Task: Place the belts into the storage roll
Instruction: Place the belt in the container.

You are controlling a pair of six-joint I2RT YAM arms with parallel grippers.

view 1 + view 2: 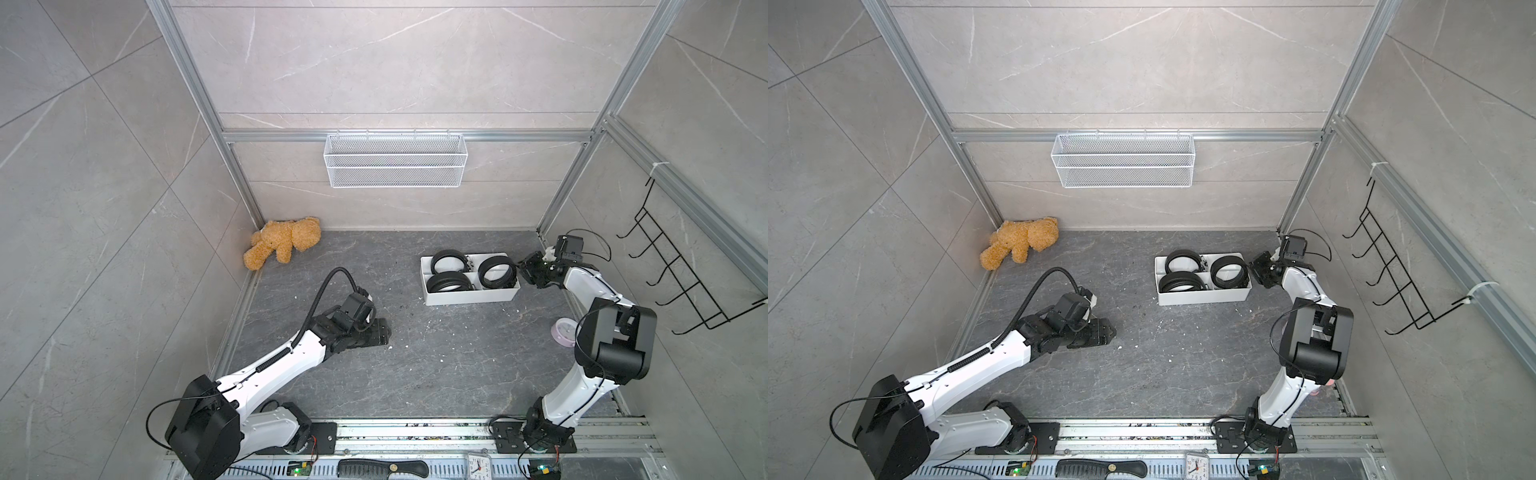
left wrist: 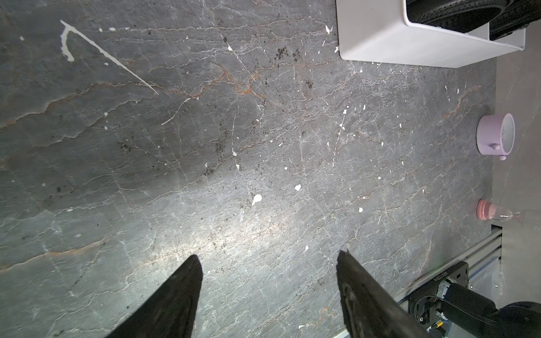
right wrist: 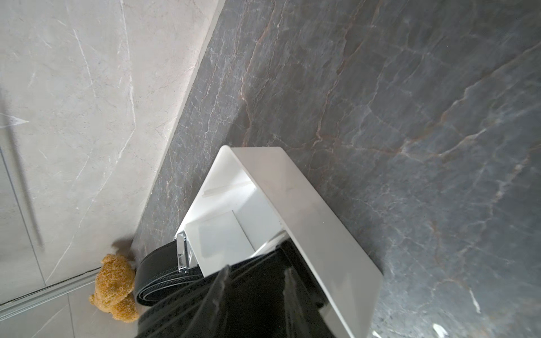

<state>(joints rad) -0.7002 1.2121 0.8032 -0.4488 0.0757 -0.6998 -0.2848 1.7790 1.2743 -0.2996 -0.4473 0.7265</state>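
Currently the left hand (image 1: pixel 386 332), well left of the storage roll (image 1: pixel 469 297), stands wide and empty. Three coiled belts (image 1: pixel 451 286) lie inside the storage roll. Just right of it, the right hand (image 1: pixel 523 270) shows a narrow gap; whether it grips anything I cannot tell.

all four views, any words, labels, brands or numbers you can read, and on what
Small white alarm clock at the front rail, in both top views: hour numerals ring the dial, too small to read surely.
Black motor mount in the left wrist view: one line of white lettering, too blurred to read.
Nothing else shows any text.
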